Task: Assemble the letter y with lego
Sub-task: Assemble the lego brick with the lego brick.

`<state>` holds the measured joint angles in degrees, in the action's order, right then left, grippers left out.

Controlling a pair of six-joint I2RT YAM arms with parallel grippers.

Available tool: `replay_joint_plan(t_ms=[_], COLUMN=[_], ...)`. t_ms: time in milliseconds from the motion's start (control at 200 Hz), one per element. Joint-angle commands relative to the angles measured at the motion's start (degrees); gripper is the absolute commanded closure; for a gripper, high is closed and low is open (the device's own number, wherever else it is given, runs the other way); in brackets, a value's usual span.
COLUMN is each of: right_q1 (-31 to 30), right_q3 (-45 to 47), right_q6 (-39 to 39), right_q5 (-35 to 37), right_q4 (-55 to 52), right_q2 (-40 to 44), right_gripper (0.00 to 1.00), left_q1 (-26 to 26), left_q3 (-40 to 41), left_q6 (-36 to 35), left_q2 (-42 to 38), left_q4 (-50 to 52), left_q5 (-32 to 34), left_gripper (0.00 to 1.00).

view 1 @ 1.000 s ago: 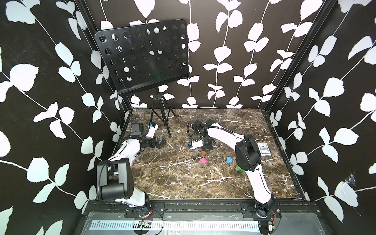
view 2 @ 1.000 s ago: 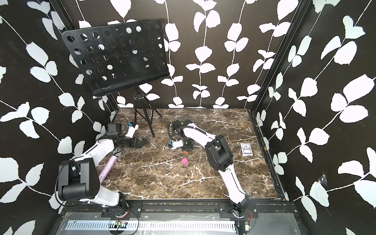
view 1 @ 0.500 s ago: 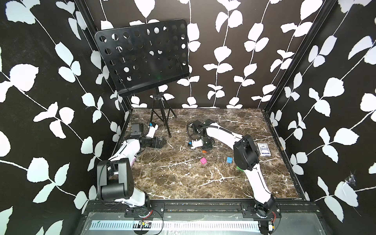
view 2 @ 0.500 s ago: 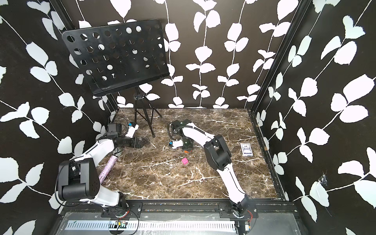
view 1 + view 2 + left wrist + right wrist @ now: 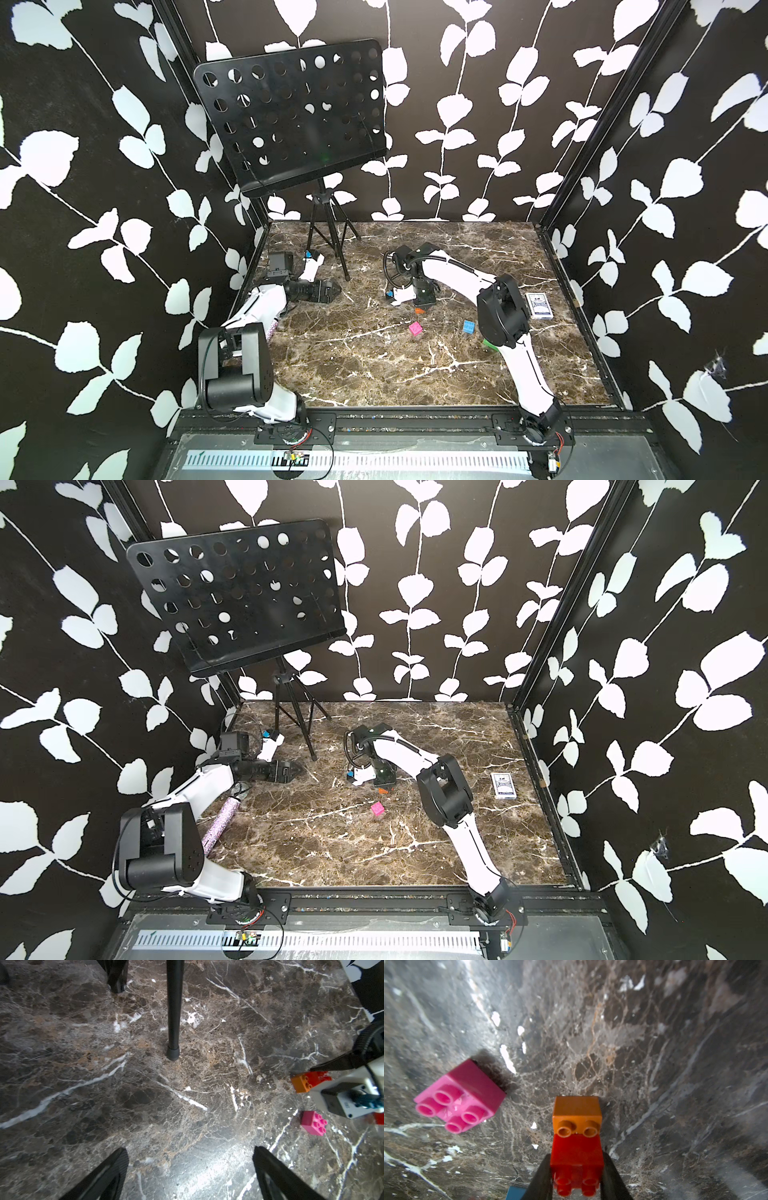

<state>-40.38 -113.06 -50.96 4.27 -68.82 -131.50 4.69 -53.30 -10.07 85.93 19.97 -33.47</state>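
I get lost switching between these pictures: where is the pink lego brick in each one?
Top view: pink brick lying loose, on the camera's side of the orange brick.
Top view: pink brick, same spot.
Left wrist: pink brick, apart from the orange one.
Right wrist: pink brick, studs up.
Shared landmark: orange brick, joined to the red brick in the right pincer.

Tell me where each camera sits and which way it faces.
Top views: high in front, looking down on the table; left arm and right arm whole.
Left wrist: low over the table, facing the stand leg; open left gripper shows.
Right wrist: close above the table; right gripper clamps the red brick against the orange brick.
Shared: both wrist views show the pink brick.
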Motion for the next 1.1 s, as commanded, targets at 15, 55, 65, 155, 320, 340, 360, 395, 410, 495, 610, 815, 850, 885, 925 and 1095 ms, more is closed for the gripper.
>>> replay_joint_plan(t_ms=[15,55,65,155,320,340,360,395,410,495,610,815,850,885,925,1095], right_q1=[0.6,0.7,0.7,1.0,3.4,3.7,4.1,4.7,5.0,6.0,7.7,15.6,17.0,18.1,19.4,23.9], right_q3=[2.9,3.2,3.5,5.9,15.5,17.5,19.0,21.0,22.0,27.5,35.0,50.2,52.5,54.3,56.1,61.4], right_q6=[2.5,3.6,3.9,7.1,16.8,18.7,20.6,24.3,26.0,37.0,51.5,72.0,73.7,75.0,76.3,79.3], right_q5=[-0.5,-1.3,-1.6,-4.6,-8.6,-9.1,-9.4,-9.9,-9.9,-8.9,-6.7,-8.7,-9.0,-8.4,-7.1,-7.0], right_q4=[-1.3,0.1,0.4,4.5,12.4,13.5,14.5,15.2,15.5,18.0,19.5,21.3,21.2,20.6,19.6,19.1], right_q2=[0.7,2.5,2.9,7.8,18.5,19.8,21.1,23.1,24.1,29.0,35.1,45.8,47.6,49.3,51.1,56.3], right_gripper=[0.57,0.53,0.52,0.47,0.45,0.45,0.45,0.44,0.44,0.44,0.44,0.45,0.46,0.46,0.46,0.42], left_q1=[-0.4,-1.0,-1.2,-3.3,-6.8,-7.0,-7.4,-7.9,-8.1,-8.9,-10.5,-12.8,-13.0,-13.1,-13.2,-13.3], left_q3=[0.8,0.6,0.5,-0.2,-1.0,-1.0,-1.0,-1.0,-1.0,-0.7,-0.4,-0.2,-0.1,0.0,0.0,0.9], left_q6=[1.6,1.5,1.3,0.7,0.0,0.1,0.1,0.2,0.3,0.6,0.6,1.5,1.8,1.9,1.9,1.9], left_q2=[-0.3,-0.1,0.0,0.8,2.1,2.3,2.4,2.4,2.5,2.7,2.9,2.4,2.2,2.1,1.9,1.0], left_q4=[-0.7,-0.4,-0.4,0.4,0.9,0.8,0.8,0.9,0.9,0.1,-0.3,-0.9,-1.1,-1.2,-1.2,-1.9], left_q5=[-3.4,-3.3,-3.2,-3.2,-2.9,-2.7,-2.5,-2.2,-2.0,-2.0,-2.0,-2.6,-2.8,-2.8,-2.7,-2.4], left_gripper=[0.05,0.05,0.05,0.05,0.05,0.06,0.06,0.06,0.06,0.06,0.06,0.06,0.06,0.06,0.06,0.06])
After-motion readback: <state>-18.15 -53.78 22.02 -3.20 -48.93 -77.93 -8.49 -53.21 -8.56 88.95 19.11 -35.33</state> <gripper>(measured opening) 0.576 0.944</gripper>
